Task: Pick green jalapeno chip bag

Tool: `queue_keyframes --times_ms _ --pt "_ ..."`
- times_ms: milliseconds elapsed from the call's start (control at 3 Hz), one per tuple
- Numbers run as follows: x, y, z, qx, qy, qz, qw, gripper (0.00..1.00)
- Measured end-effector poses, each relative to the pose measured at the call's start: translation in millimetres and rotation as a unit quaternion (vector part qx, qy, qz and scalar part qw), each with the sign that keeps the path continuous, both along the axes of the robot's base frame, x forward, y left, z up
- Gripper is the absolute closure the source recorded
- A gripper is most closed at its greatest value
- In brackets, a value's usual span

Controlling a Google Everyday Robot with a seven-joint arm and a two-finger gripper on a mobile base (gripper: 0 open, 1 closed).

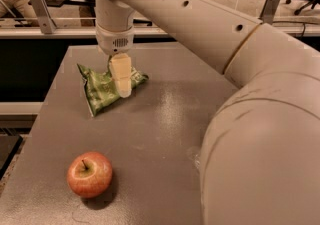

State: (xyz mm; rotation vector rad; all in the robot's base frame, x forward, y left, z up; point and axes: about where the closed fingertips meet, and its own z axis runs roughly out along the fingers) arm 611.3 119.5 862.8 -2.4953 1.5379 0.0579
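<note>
The green jalapeno chip bag (100, 88) is a crumpled green foil bag with white lettering, lying on the far left part of the grey table (155, 144). My gripper (122, 80) hangs straight down from the white arm and stands at the bag's right half, its cream tip in front of the foil. The bag rests on the table. The part of the bag behind the gripper is hidden.
A red apple (90, 174) sits near the table's front left. My large white arm (250, 119) fills the right side and hides that part of the table. A metal rail (40, 33) runs behind the table's far edge.
</note>
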Motion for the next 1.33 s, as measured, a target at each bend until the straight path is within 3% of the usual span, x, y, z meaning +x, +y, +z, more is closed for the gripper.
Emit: queue_keyframes --times_ms 333,1000,1333 --pt "3 4 -4 -0.012 -0.008 0.012 0.9998 0.16" --pt "3 6 -1 -0.018 -0.021 0.032 0.9991 0.62" --pt "-4 5 14 -0.004 -0.014 0.039 0.9991 0.93"
